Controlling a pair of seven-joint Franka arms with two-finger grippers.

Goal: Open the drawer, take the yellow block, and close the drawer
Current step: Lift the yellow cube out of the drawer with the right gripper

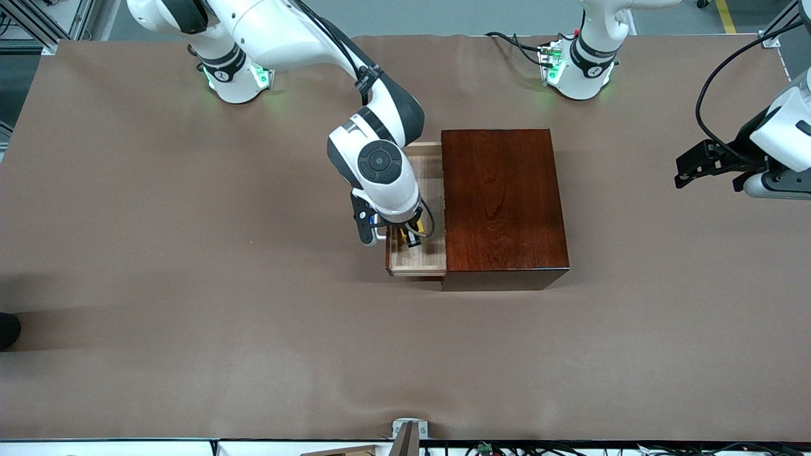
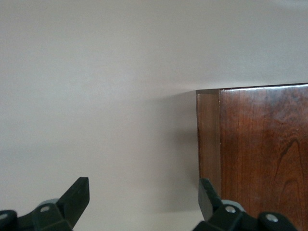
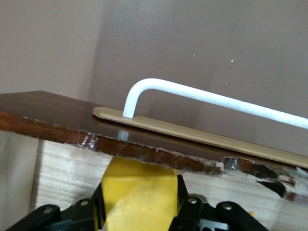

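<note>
The dark reddish-brown box (image 1: pixel 500 202) stands mid-table, and its pale wood drawer (image 1: pixel 415 258) is pulled out toward the right arm's end. My right gripper (image 1: pixel 405 237) reaches down into the drawer. In the right wrist view it (image 3: pixel 139 204) is shut on the yellow block (image 3: pixel 139 190), close to the drawer's front panel (image 3: pixel 72 120) with the white loop handle (image 3: pixel 202 94). A sliver of the yellow block (image 1: pixel 417 226) shows in the front view. My left gripper (image 1: pixel 687 171) waits open and empty over the table at the left arm's end. A box corner (image 2: pixel 260 144) shows beside its fingers (image 2: pixel 77 195).
A brown cloth (image 1: pixel 190 316) covers the whole table. A dark object (image 1: pixel 7 329) sits at the table's edge at the right arm's end. A small bracket (image 1: pixel 408 432) is at the table edge nearest the front camera. Cables (image 1: pixel 519 44) lie by the left arm's base.
</note>
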